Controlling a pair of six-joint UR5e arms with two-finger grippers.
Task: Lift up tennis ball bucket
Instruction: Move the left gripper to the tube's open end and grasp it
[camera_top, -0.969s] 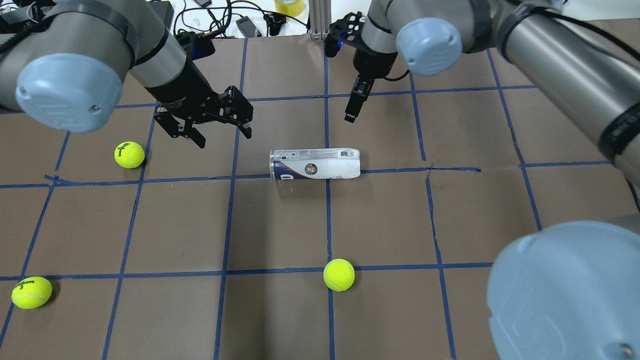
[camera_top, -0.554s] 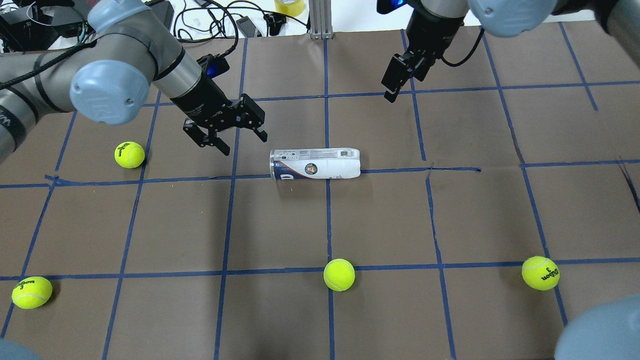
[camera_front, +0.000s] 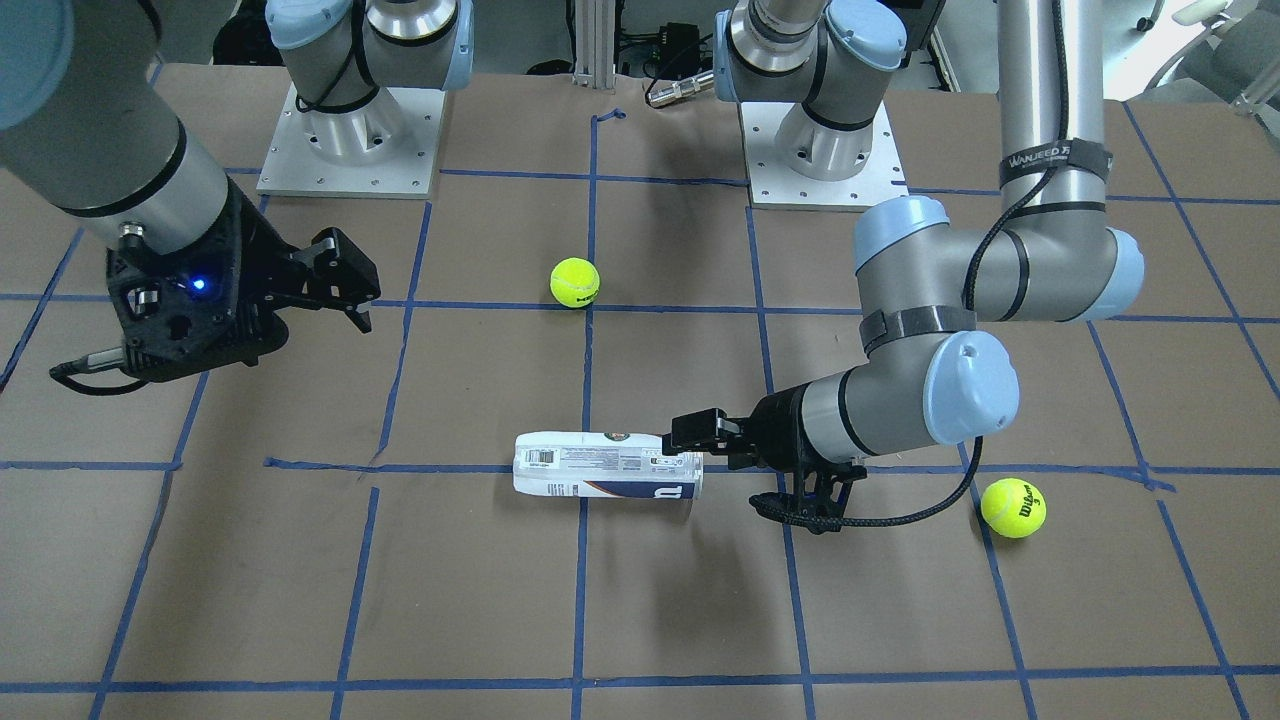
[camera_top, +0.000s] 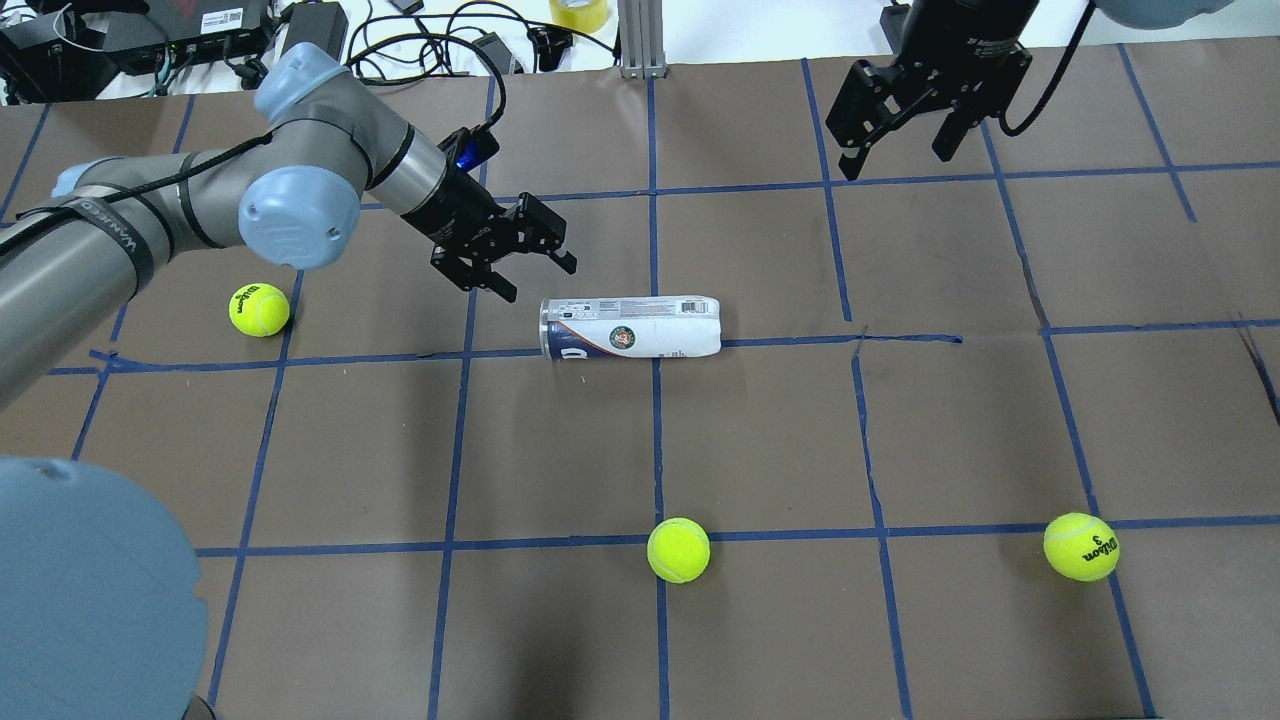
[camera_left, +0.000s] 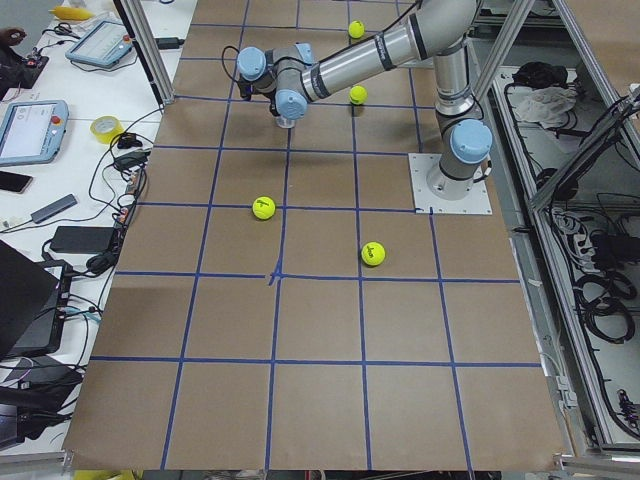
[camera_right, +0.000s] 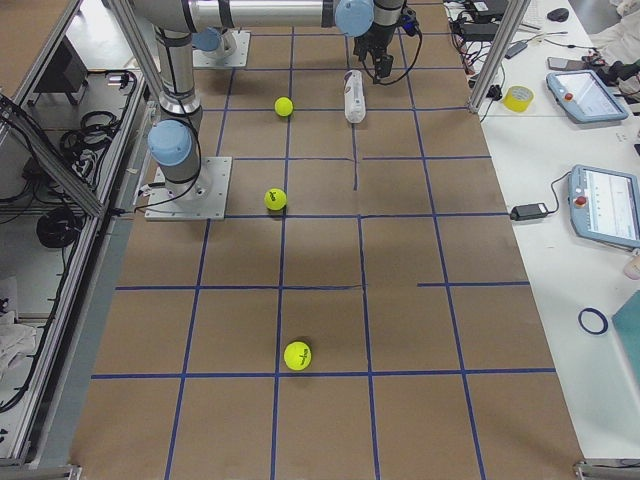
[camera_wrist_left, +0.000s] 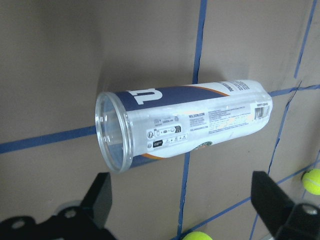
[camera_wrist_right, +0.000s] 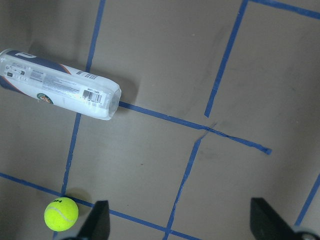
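Brown paper table (camera_top: 560, 450) with blue tape grid, clear plastic tennis ball tube with a white and navy label (camera_top: 630, 327) lying on its side mid-table. Left gripper (camera_top: 540, 280) sits just beside its open end, fingers spread. Right gripper (camera_top: 895, 163) is well off, also spread.

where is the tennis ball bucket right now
In the overhead view the tennis ball bucket lies on its side near the centre of the table, with the left gripper just off its left end, not touching.
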